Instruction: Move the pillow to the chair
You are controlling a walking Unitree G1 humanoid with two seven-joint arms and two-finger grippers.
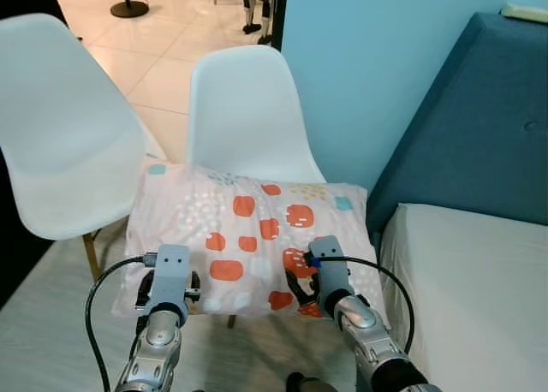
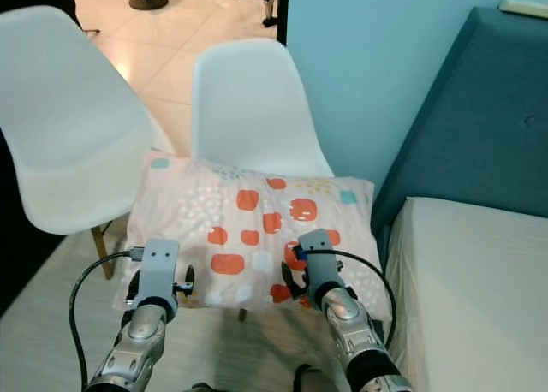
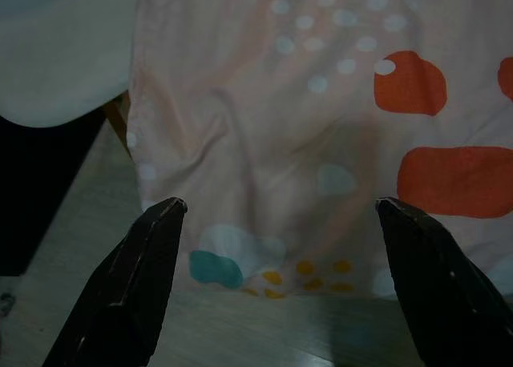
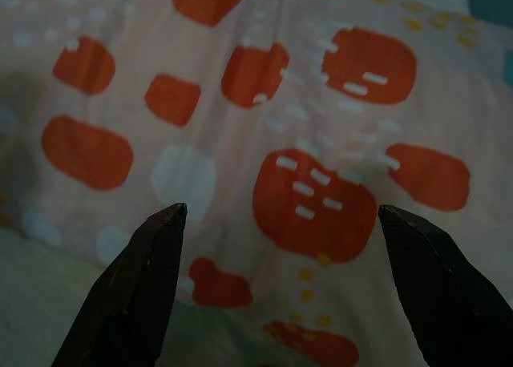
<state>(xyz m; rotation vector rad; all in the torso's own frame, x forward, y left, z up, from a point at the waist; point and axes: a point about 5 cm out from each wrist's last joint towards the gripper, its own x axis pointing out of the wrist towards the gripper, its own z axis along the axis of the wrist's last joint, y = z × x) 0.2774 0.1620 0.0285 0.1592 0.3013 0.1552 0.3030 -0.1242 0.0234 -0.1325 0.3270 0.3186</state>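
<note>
The pillow (image 1: 248, 238), pale pink with orange blobs and white dots, lies flat across the seat of the nearer white chair (image 1: 244, 109), its far edge against the chair's back and its near edge hanging a little past the seat. A second chair (image 1: 60, 135) stands just to the left, touching the pillow's left corner. To the right is a bed with a blue headboard and a white-covered mattress, in front of a light blue wall (image 1: 360, 58).

Both arms reach forward over the pillow's near edge. The left gripper (image 3: 276, 215) hovers at the pillow's near-left corner, fingers spread wide, nothing between them. The right gripper (image 4: 280, 215) hovers over the near-right part, also spread wide and holding nothing. Neither finger pair appears to touch the fabric.
</note>
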